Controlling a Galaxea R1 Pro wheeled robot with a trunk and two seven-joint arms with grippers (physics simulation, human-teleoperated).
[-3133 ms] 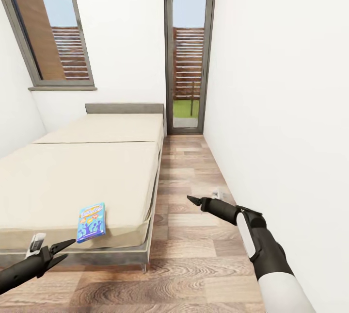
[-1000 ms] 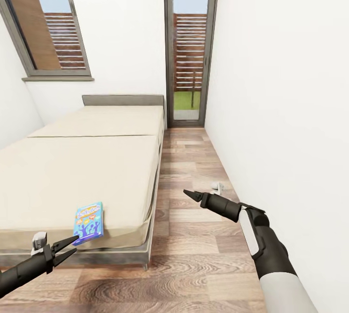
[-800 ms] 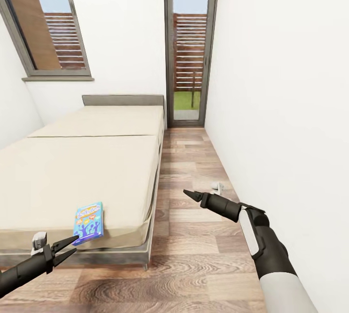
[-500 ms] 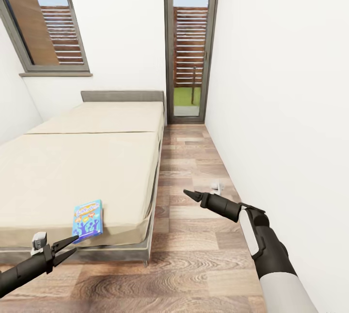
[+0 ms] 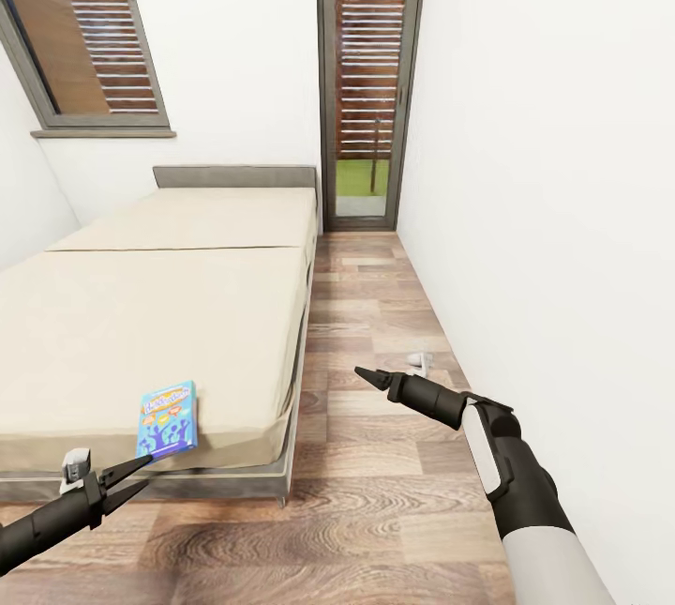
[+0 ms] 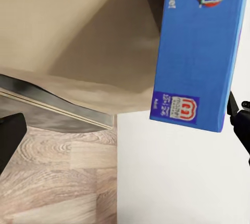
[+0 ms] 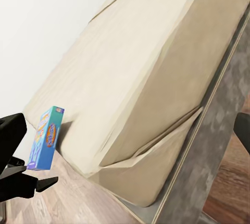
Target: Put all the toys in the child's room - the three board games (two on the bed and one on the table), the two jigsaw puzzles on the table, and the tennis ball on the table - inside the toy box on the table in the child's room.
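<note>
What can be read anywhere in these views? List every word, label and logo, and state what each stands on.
"sh": end of a cut-off orange title on the blue board game, left wrist view.
"Game...": sideways white word beside that title, with its last letters unclear.
Boxed logo patch at the box's corner: a large "m"-like mark, with fine print too small to read.
Title on the same box in the head view: too blurred to read.

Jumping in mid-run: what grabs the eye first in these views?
The blue board game stands out, lying flat near the foot corner of the beige bed. The left pincer, open, hangs just short of it, below the mattress edge. The right pincer hangs over the wood floor beside the bed.
</note>
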